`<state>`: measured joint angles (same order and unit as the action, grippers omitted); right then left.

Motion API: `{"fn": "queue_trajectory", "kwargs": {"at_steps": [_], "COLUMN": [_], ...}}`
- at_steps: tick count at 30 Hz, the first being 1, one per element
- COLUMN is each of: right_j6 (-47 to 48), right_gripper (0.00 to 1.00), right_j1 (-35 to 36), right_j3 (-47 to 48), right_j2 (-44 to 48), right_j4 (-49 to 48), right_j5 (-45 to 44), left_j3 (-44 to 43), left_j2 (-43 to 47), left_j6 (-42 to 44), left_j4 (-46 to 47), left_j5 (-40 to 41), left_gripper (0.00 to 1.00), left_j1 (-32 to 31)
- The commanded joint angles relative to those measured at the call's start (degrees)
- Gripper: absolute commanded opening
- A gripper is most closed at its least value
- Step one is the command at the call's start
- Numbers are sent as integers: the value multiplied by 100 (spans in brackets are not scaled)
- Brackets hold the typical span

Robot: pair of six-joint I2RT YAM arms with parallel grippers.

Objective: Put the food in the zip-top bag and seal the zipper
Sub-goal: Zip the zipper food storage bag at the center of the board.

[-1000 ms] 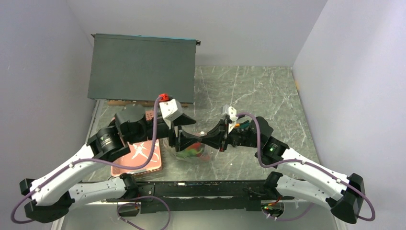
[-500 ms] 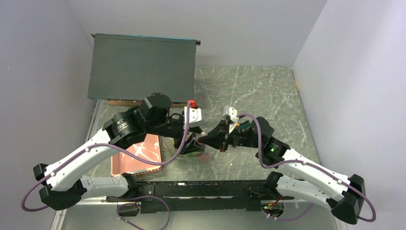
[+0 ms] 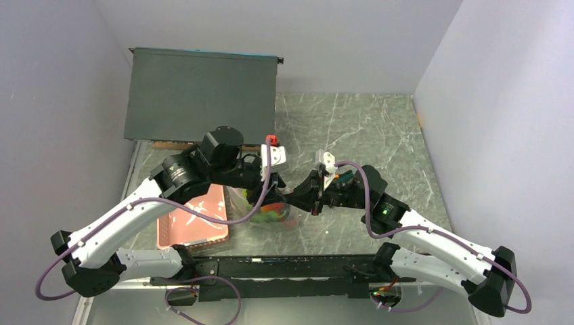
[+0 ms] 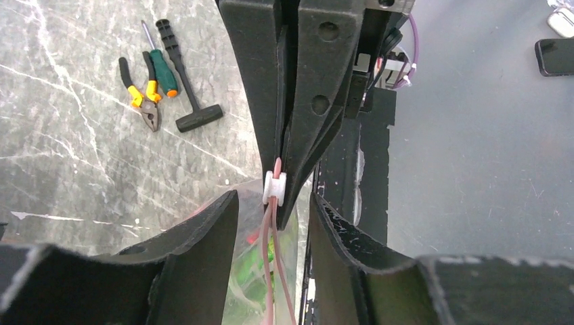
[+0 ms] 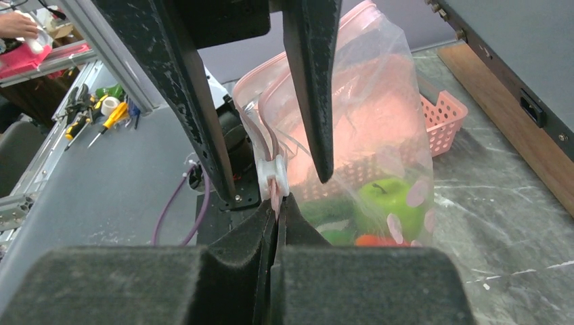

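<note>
Only pale pink blotches (image 5: 416, 193), unreadable, mark the clear zip-top bag (image 5: 365, 135).

1. 1x clear floppy plastic zip-top bag (image 5: 379, 101), with 1x white plastic zipper slider (image 5: 273, 177).
2. 1x pink slotted plastic basket (image 3: 193, 230).
3. 1x green toy apple (image 5: 382, 196) countable in the bag; other food too blurred to count.
4. Hand tools: 1x yellow-handled pliers (image 4: 152, 115), 1x green-handled screwdriver (image 4: 164, 74), 1x black T-shaped hammer (image 4: 179, 71).

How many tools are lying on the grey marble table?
3, side by side: yellow-handled black pliers, a green-handled screwdriver, and a black T-shaped hammer. Others may hide behind the arms.
</note>
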<state>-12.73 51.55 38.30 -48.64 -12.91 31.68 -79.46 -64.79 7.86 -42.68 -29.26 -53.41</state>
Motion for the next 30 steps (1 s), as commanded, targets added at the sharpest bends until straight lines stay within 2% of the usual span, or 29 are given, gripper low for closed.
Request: {"fn": "queue_trajectory", "kwargs": {"at_steps": [1, 20, 30], "right_j6": [137, 175, 172], "right_gripper": [0, 0, 0], "right_j1": [-15, -20, -22], "right_j3": [148, 98, 89], "right_j2": [81, 79, 101], "right_j4": [-242, -291, -291], "right_j5": [116, 154, 169], "left_j3": [-87, -315, -322], "left_j2": [-101, -270, -265], "left_j6": [16, 76, 63], "left_j4": [266, 230, 247], "left_j5": [-317, -532, -647], "left_gripper": [48, 46, 28], "left_j1": [54, 105, 166]}}
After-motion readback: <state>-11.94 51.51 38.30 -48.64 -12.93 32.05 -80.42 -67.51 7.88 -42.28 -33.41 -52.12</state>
